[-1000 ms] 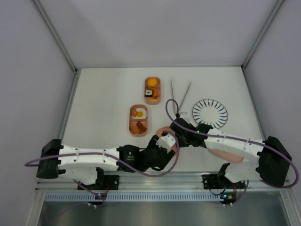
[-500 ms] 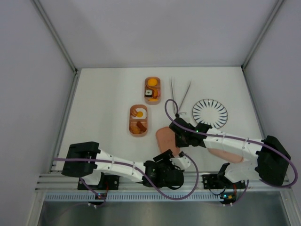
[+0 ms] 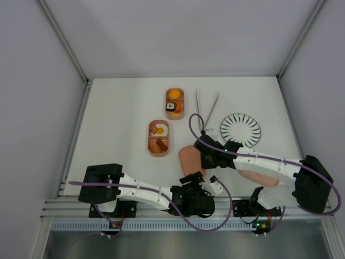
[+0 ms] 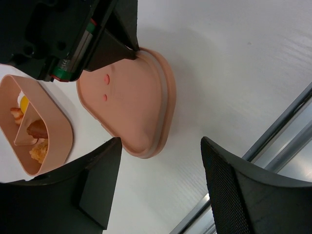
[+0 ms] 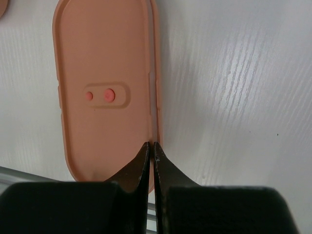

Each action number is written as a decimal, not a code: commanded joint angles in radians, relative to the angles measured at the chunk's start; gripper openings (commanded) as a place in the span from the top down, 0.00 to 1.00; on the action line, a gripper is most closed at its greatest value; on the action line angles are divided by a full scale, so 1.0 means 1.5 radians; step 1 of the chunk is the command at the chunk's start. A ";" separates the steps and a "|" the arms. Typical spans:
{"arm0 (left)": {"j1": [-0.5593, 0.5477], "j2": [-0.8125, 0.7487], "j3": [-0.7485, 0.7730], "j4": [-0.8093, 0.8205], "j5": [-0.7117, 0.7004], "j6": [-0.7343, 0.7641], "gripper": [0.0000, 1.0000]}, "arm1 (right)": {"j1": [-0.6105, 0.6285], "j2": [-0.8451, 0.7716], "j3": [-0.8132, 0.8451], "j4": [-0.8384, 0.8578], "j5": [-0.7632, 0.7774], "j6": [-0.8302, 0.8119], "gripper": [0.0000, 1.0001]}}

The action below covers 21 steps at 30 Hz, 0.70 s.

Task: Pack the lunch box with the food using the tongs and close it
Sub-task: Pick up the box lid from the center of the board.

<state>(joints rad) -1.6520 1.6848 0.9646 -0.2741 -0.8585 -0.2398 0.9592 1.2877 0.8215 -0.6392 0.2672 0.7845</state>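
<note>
Two salmon-pink lunch box trays lie on the table. The near tray point(image 3: 159, 138) holds a fried egg point(image 3: 159, 130) and brown strips; the far tray point(image 3: 174, 102) holds an orange piece and a sushi roll point(image 3: 171, 107). The tongs point(image 3: 206, 110) lie in a V beside the far tray. A flat pink lid point(image 3: 188, 157) point(image 5: 102, 97) point(image 4: 131, 107) sits below the near tray. My right gripper point(image 5: 152, 146) point(image 3: 204, 158) is shut on the lid's rim. My left gripper point(image 4: 161, 161) point(image 3: 204, 186) hangs open near the front edge, short of the lid, with nothing between its fingers.
A round white plate point(image 3: 240, 129) with black radial stripes sits to the right of the tongs. The metal rail point(image 3: 161, 208) runs along the table's front edge, just below my left gripper. White side walls enclose the table. A second pink lid point(image 3: 253, 177) lies under my right arm.
My left arm has drawn back from the lid toward the front rail, its gripper open. The right gripper has kept its grip on the lid in place.
</note>
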 commanded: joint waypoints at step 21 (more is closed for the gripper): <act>0.008 0.047 0.017 0.076 -0.121 0.074 0.54 | -0.001 -0.017 0.057 -0.034 0.009 -0.017 1.00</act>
<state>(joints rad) -1.6444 1.7458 0.9649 -0.2012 -0.9909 -0.1497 0.9592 1.2869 0.8597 -0.6655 0.2680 0.7666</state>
